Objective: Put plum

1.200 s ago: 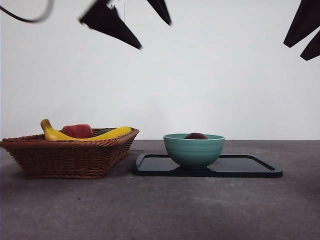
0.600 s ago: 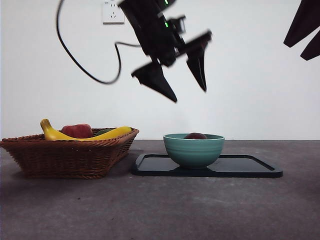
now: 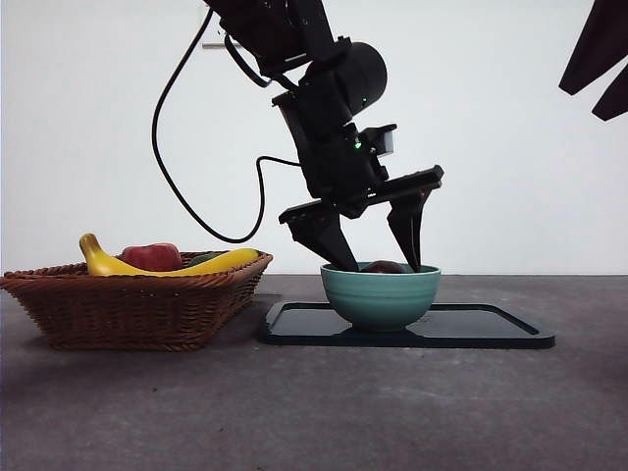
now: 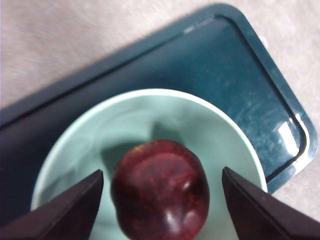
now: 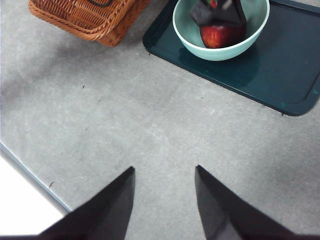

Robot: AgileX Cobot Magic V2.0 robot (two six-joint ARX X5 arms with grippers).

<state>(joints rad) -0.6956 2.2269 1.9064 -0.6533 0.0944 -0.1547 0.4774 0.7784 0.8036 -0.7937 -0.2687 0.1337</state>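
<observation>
A: Report the position of the plum [image 4: 160,190]

B: It lies at the bottom of the green bowl [image 3: 381,294], which stands on the dark tray [image 3: 491,329] on the worktop [image 3: 314,412]. In the front view only its top shows above the rim

A: State of the left gripper [image 4: 162,200]?

B: Jaws apart, one on each side of the plum, tips lowered inside the bowl. The left wrist view shows a clear gap between each jaw and the skin, so there is no contact

A: And the right gripper [image 5: 165,200]?

B: Jaws apart, holding nothing, above bare worktop and well clear of the tray

A: Handling properties of the plum?

B: Judged as light, round and smooth-skinned, with a glossy surface likely to slip under a narrow pinch. The flesh probably bruises, so closing force should be moderate

A: Recommended hold?

B: Across the widest part, jaws level on opposite sides, low enough to pass the midline. A grip set too high could squeeze it out downward against the bowl wall

A: Other items?

B: A wicker basket [image 3: 137,304] beside the tray holds a banana [image 3: 108,263] and a red fruit [image 3: 152,257]
</observation>
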